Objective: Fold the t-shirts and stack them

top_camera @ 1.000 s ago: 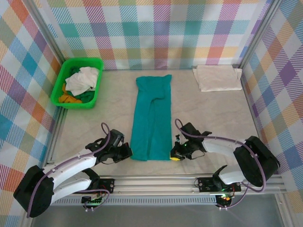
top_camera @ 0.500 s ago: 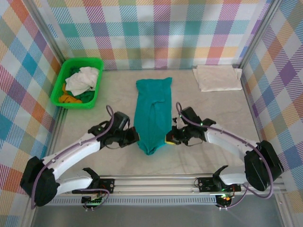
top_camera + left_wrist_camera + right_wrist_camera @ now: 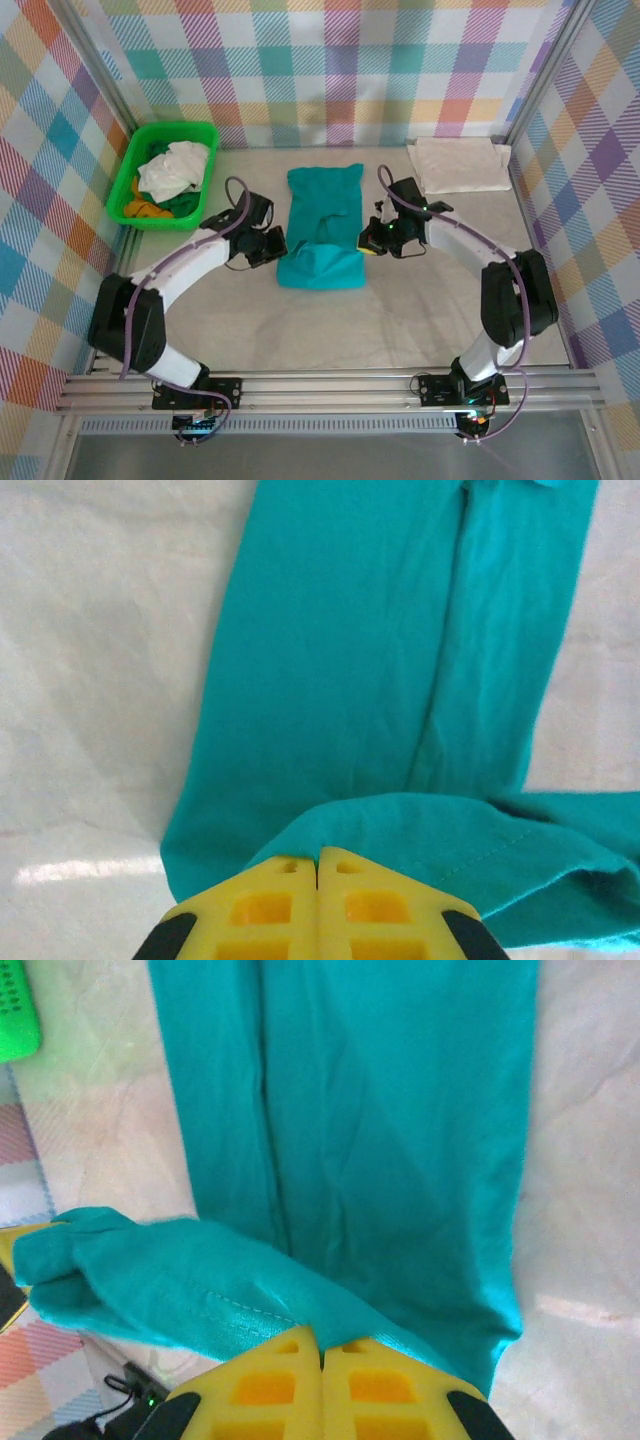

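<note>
Now, your teal shirt [image 3: 322, 220] lies in the middle of the counter [image 3: 400, 320] as a narrow strip running from front to back. Its near end is raised and doubled over toward the far end. The cloth is smooth, with one long crease down its length where a side looks to have been tucked in. The stitched hem shows plainly in both wrist views, sagging a little between the two holds.

You have the left gripper [image 3: 272, 243] pinched closed on the hem's left corner and the right gripper [image 3: 370, 240] pinched closed on its right corner. In each wrist view the yellow fingers [image 3: 280, 910] meet with teal cloth caught at their tips. Holding both corners at about the same height likely keeps the hem straight, so the fold should land square. I judge you are midway through this crosswise fold.

Further out, a cream shirt [image 3: 460, 163] lies folded flat in the far right corner, probably the base of your stack. The green basket [image 3: 128, 170] sits in the far left corner, with crumpled white [image 3: 172, 168], orange [image 3: 140, 209] and green [image 3: 182, 203] shirts inside, not yet folded.
</note>
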Robot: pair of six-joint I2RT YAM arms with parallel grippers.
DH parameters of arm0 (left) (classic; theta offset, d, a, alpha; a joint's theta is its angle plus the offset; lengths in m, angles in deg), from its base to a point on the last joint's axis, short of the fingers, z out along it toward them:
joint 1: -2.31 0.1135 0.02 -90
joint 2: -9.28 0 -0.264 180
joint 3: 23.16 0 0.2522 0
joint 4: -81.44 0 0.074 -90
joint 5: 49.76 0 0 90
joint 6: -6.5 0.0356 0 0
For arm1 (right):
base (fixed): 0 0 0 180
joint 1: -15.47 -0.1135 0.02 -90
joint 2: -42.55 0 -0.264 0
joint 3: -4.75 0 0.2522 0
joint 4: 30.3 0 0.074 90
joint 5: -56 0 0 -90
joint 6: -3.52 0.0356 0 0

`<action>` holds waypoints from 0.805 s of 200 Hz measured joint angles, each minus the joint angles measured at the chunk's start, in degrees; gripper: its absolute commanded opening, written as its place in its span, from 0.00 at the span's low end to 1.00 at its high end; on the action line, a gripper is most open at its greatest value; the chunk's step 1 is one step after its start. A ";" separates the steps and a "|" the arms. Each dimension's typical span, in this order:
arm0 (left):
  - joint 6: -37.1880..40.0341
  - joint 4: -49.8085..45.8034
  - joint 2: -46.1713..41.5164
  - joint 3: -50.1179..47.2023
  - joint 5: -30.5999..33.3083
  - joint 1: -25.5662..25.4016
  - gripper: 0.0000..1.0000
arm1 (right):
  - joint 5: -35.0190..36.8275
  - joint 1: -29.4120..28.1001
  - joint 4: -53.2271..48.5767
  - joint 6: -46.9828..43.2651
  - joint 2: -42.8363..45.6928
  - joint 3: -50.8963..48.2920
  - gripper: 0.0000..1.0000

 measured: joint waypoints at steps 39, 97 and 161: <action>4.94 -0.96 7.10 5.75 2.32 0.96 0.00 | 1.07 0.66 0.48 -0.98 -4.92 1.40 0.00; 9.27 -2.08 13.20 13.22 3.65 1.81 0.00 | 2.73 0.72 1.51 -2.40 -8.85 8.07 0.00; 12.44 -2.49 21.62 20.41 3.82 3.17 0.00 | 3.02 1.75 1.77 -3.52 -15.30 13.68 0.00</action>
